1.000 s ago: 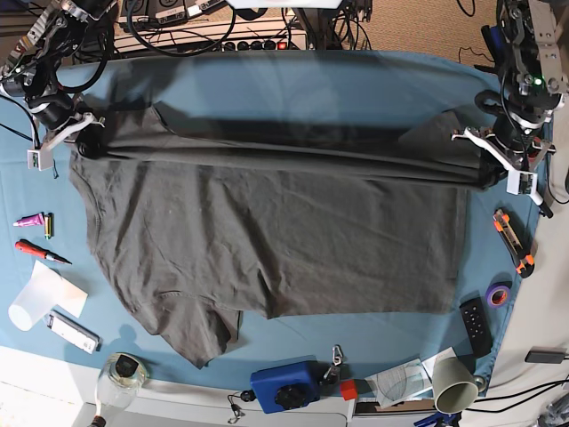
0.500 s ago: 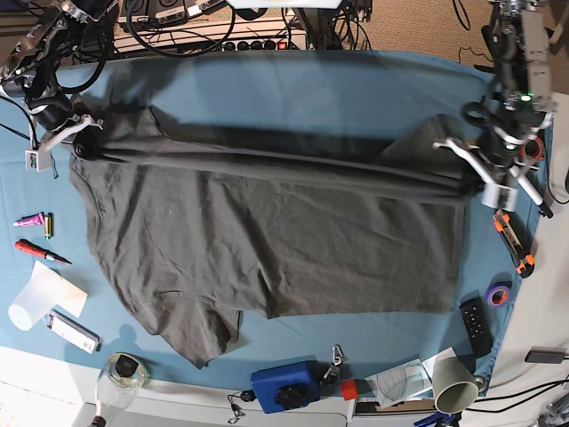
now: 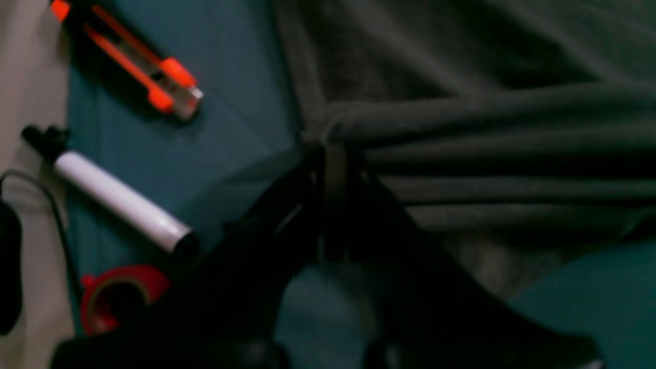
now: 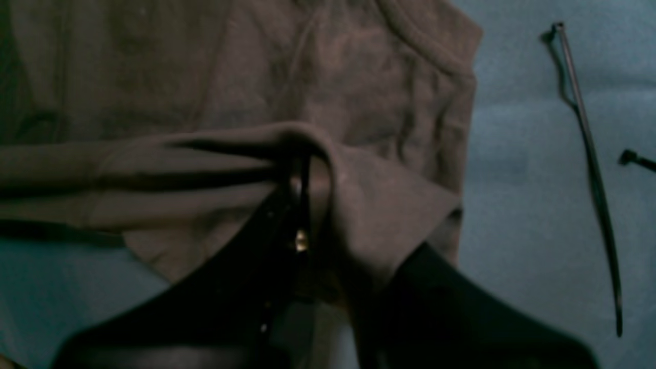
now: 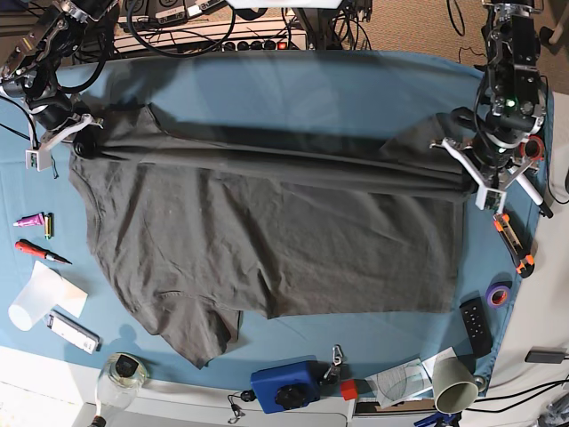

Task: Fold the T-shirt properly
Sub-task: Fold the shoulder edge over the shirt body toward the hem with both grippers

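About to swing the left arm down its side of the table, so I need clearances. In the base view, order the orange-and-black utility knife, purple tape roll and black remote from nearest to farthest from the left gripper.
From the left gripper:
1. Orange-and-black utility knife, just below it.
2. Purple tape roll, farther down the edge.
3. Black remote, lowest, beside the tape.

surface (image 5: 293, 84) under a blue cloth — cables and a power strip (image 5: 258, 43) behind its far edge, tan floor (image 5: 418, 27) beyond.
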{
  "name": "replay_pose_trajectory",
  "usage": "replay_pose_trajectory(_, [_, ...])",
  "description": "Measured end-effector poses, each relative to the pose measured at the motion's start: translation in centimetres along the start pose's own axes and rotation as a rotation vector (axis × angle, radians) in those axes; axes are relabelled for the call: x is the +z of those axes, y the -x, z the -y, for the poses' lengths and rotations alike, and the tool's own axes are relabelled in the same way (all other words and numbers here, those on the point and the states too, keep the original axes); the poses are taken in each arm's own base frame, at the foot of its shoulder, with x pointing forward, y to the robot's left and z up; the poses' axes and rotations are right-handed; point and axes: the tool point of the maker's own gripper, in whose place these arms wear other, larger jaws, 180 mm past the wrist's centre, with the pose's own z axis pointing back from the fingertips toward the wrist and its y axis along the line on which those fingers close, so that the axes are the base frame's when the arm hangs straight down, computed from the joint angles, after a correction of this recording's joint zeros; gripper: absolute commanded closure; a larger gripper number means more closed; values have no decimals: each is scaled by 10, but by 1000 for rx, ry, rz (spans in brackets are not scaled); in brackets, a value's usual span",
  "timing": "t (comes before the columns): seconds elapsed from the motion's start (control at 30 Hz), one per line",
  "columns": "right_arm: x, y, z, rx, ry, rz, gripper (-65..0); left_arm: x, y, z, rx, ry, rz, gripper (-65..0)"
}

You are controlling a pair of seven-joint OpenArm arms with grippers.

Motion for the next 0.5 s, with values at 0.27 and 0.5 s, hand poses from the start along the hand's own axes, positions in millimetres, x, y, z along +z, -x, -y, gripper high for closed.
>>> replay_pose_trajectory(0.27, [0, -1, 0, 0, 0, 4, 0, 1, -7, 0, 19, 17, 34, 0])
replay_pose_trajectory(0.5, [0, -7, 0, 0, 0, 33, 0, 1, -23, 2, 12, 33, 99, 0])
